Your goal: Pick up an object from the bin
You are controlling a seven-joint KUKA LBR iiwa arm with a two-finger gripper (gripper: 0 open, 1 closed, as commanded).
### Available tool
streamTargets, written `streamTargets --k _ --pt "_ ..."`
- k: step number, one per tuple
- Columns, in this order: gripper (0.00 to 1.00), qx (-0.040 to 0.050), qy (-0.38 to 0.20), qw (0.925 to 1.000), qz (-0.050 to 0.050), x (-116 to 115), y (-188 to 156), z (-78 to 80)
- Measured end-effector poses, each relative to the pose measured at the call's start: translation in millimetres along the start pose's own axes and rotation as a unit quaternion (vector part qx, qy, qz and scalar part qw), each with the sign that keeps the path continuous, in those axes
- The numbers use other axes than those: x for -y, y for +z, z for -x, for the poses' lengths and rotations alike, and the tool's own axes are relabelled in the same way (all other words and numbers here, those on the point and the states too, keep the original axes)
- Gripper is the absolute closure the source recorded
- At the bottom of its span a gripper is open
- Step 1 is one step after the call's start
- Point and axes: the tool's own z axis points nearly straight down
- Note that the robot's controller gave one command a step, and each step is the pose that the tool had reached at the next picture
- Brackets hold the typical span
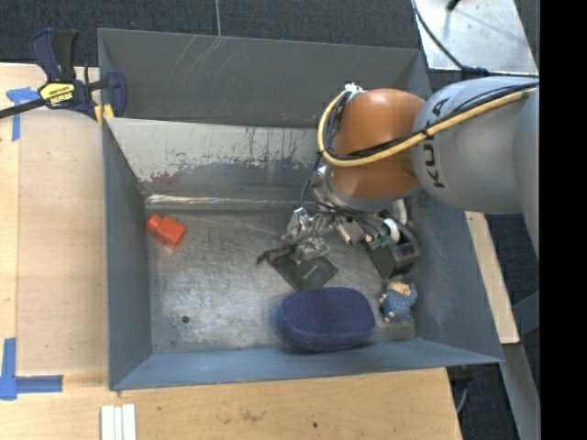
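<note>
The big grey arm (pixel 477 145) comes into the grey bin (pixel 124 246) from the right. It has a round orange cover (pixel 371 140) on its wrist, and a yellow cable (pixel 322 136) loops round the cover. Under the cover, the shiny tool (pixel 309 232) points down at the bin floor, a bit right of the middle. The tip of the tool is hard to see. I cannot tell if it is spread or pressed together, or if it is pinching anything.

Right below the tool lies a dark flat thing (pixel 304 269) with a thin point sticking out to the left. The tool is just over it. I cannot tell if they touch.

Just in front of that, near the bin's front wall, lies a big dark blue oval pad (pixel 326 319). To the right of the pad is a little blue and yellow toy (pixel 398 301). Behind the toy is a black boxy thing (pixel 396 257), close to the arm, with a small green and white piece (pixel 383 236) beside it. On the left side of the bin, well apart from the rest, sits an orange block (pixel 166 231).
</note>
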Motion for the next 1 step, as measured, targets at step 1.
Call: streamTargets --k 1 --pt "1.0 -0.001 -0.077 0.9971 -0.001 12.7 -168.1 8.1"
